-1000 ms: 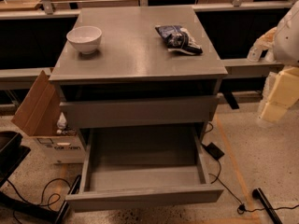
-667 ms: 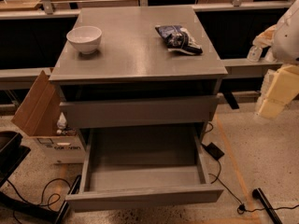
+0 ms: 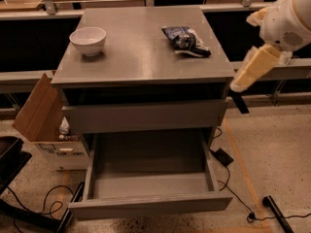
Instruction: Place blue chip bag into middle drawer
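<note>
One step in hand by my read: the reach, with nothing picked yet. Biggest first: the grey counter [image 3: 141, 57] is the cabinet top. Under it the other drawer [image 3: 146, 116] is closed, only its front showing. Below that the middle drawer [image 3: 148, 205] is pulled right out toward the camera with nothing inside, so the target's ready.

The robot arm [image 3: 286, 18] comes in from beyond the counter's right edge. Its hand [image 3: 247, 75] hangs just off that edge, near the front-right corner. Nothing visible in it, and it's open. The blue chip bag [image 3: 186, 41] lies flat toward the back-right corner, well apart from the hand.

Next move, I'd say: bring the hand in over the right edge, centre it above the bag, come down and pinch the foil. It looks thin and crinkly, so it's likely to slip or bunch. Then carry it out past the front edge and down into the tray — a long descent.

Surface: matte grey with some glare. The only other item is a white bowl [image 3: 88, 39] near the back-left corner, off the likely path.

Room: speckled floor [image 3: 277, 154], a cardboard box [image 3: 41, 115] off the left edge, and a power brick [image 3: 223, 156] with trailing cable on the floor below the front-right corner.
</note>
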Motion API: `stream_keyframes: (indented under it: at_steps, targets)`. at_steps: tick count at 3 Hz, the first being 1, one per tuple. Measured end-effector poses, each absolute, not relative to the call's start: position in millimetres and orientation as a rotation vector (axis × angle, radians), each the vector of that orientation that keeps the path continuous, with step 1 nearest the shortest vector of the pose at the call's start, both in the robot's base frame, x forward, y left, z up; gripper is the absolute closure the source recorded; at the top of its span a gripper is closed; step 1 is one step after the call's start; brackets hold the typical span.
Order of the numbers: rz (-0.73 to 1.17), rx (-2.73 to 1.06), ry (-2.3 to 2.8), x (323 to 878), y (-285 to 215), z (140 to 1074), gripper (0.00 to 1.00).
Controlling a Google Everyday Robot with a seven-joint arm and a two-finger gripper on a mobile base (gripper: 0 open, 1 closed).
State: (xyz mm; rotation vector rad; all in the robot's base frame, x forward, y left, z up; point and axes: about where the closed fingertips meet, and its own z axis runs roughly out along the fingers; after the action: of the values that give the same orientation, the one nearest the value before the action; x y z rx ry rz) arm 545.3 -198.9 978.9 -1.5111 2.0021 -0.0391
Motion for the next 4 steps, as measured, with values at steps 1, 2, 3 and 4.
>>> stream_keyframes:
  at_steps: [1, 2, 3, 4]
  targets:
    - [0.057, -1.362, 1.872, 607, -180, 978, 0.0]
    - [0.128, -1.229, 1.799, 651, -166, 970, 0.0]
    - [0.131, -1.092, 1.782, 673, -163, 961, 0.0]
    - [0.106, -1.037, 1.759, 685, -164, 965, 0.0]
